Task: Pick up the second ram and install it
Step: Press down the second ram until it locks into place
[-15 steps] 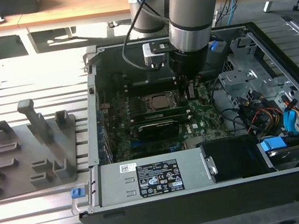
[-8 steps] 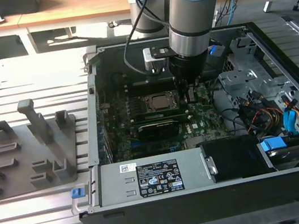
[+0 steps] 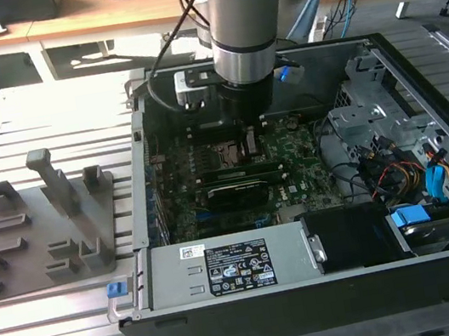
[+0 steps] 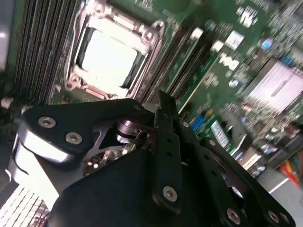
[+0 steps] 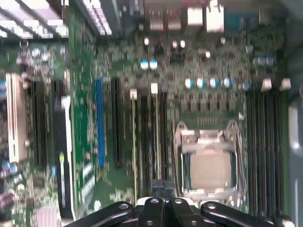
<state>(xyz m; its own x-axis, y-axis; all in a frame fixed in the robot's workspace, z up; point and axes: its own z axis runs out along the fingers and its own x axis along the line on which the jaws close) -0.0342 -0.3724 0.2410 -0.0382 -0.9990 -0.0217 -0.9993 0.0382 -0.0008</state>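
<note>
Gripper (image 3: 246, 134) low inside case, centre frame, over RAM slots beside CPU socket (image 3: 220, 153). Fingers (image 5: 163, 189) nearly together; grip on second ram (image 3: 238, 169) unclear. Seating step likely; next calls for square alignment.

An open computer case (image 3: 419, 92) lies on a slatted metal table (image 3: 78, 322), with its green motherboard (image 3: 296, 182) facing up. The square metal processor socket (image 5: 209, 165) sits among dark slots. A grey holder tray (image 3: 41, 229) rests beside the case, toward the exterior view's left.
</note>
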